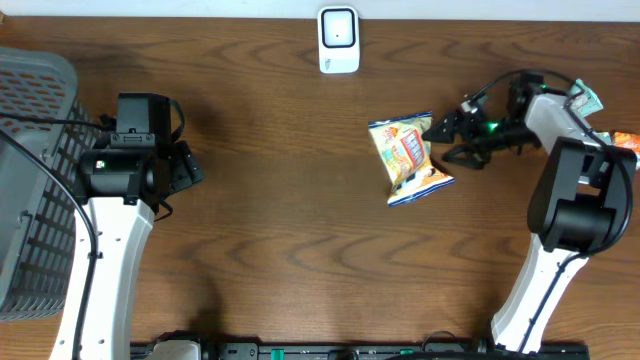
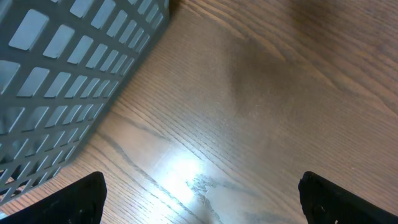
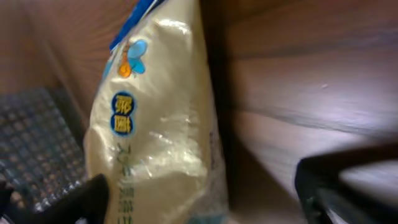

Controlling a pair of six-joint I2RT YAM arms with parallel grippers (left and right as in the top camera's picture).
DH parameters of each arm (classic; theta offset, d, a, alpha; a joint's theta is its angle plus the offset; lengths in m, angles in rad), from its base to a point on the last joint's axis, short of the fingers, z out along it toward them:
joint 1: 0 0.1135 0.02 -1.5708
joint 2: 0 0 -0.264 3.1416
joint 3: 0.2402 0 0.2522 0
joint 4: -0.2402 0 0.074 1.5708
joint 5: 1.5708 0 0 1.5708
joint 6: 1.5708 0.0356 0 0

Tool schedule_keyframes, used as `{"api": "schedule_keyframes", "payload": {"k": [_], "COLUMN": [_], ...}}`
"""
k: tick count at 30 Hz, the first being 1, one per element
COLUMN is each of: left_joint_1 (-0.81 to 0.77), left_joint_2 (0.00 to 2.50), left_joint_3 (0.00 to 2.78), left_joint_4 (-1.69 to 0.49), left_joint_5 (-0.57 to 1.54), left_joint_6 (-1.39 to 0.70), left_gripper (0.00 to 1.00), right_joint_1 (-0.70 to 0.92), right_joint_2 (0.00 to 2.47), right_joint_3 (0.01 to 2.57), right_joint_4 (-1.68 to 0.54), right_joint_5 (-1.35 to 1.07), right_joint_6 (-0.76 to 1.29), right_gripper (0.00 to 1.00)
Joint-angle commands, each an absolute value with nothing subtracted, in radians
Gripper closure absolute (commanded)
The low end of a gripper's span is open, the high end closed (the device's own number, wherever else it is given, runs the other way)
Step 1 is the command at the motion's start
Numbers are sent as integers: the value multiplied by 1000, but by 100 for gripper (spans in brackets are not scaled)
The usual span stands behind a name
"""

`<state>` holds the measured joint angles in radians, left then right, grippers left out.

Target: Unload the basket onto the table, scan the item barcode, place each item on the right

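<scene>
Straddling the edge of the snack bag (image 1: 411,158), right hand (image 1: 444,141) spread apart, unclamped

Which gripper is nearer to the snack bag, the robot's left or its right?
Right. The right gripper is at the edge of the snack bag, with the bag's end between its open fingers. The left gripper is far across the table, beside the grey basket.

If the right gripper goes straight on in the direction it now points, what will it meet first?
The snack bag. The right gripper points left at its edge, and the wrist view shows the bag directly ahead between the open fingers. Whether they already touch is unclear.
</scene>
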<state>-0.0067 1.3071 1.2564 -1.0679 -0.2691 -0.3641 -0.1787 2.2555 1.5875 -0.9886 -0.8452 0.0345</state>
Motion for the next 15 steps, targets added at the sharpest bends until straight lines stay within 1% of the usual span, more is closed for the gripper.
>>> {"api": "schedule_keyframes", "payload": {"k": [1,3,4,10,15], "left_joint_1": [-3,-3,-3,-3,-3], "left_joint_2": [1308,1308,1308,1308,1308], "left_joint_3": [1259,1259,1259,1259,1259], "left_joint_4": [-1071,-1071,-1071,-1071,-1071], "left_joint_5": [-289,-289,-290,-289,-289], "left_joint_6": [-356,-356,-356,-356,-356], "left_gripper": [2,2,2,2,2], "right_joint_1": [-149,-152,-154,-163,-149], "right_joint_2": [2295,2294,2295,2294,2294], "right_joint_3": [1533,1543,1550,1637,1731], "right_joint_4": [-979,-984,-989,-1085,-1217], "right_joint_5": [-836,-860,-875,-884,-881], "right_joint_6": [33,41,40,30,-93], "right_gripper": [16,9,8,6,4]}}
